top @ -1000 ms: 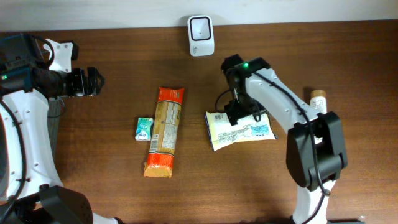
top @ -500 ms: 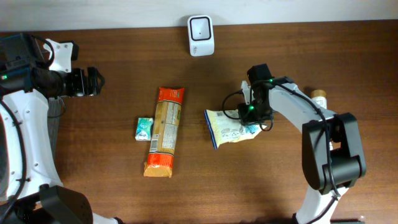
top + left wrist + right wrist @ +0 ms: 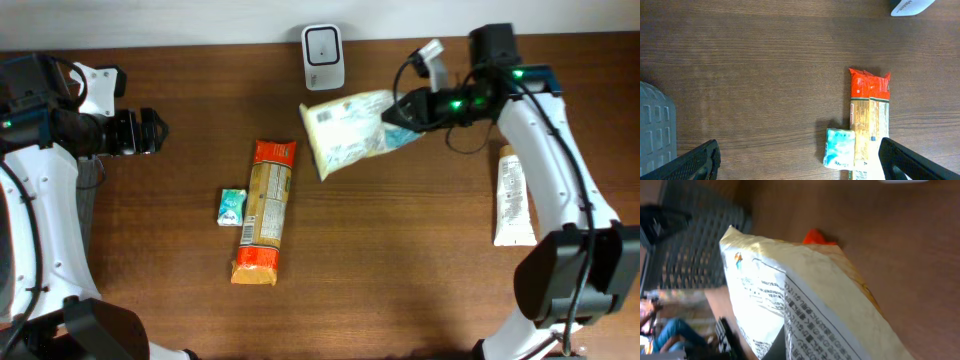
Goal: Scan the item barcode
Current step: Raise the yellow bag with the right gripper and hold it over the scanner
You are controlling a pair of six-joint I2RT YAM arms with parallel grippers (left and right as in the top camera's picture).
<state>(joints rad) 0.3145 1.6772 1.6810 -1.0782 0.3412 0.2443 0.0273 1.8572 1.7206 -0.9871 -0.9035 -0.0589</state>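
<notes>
Packet of pale yellow plastic (image 3: 350, 135) gripped in right pincer (image 3: 400, 112), held above wooden counter (image 3: 400, 270) near white boxy scanner (image 3: 323, 43), likely presenting barcode; left pincer (image 3: 150, 132) spread wide, idle.

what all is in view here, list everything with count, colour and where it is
barcode scanner: one, white, far edge of the table, centre
snack bag: one, pale yellow with print, held up just right of the scanner
long packet: one, orange and tan, table centre
small packet: one, teal and white, beside the long packet on the left arm's side
tube: one, white with tan cap, right side of the table
crate: one, grey, at the table's left edge
table: one, dark brown wood
left claw: one, black, open and empty, far left
right claw: one, black, shut on the snack bag
</notes>
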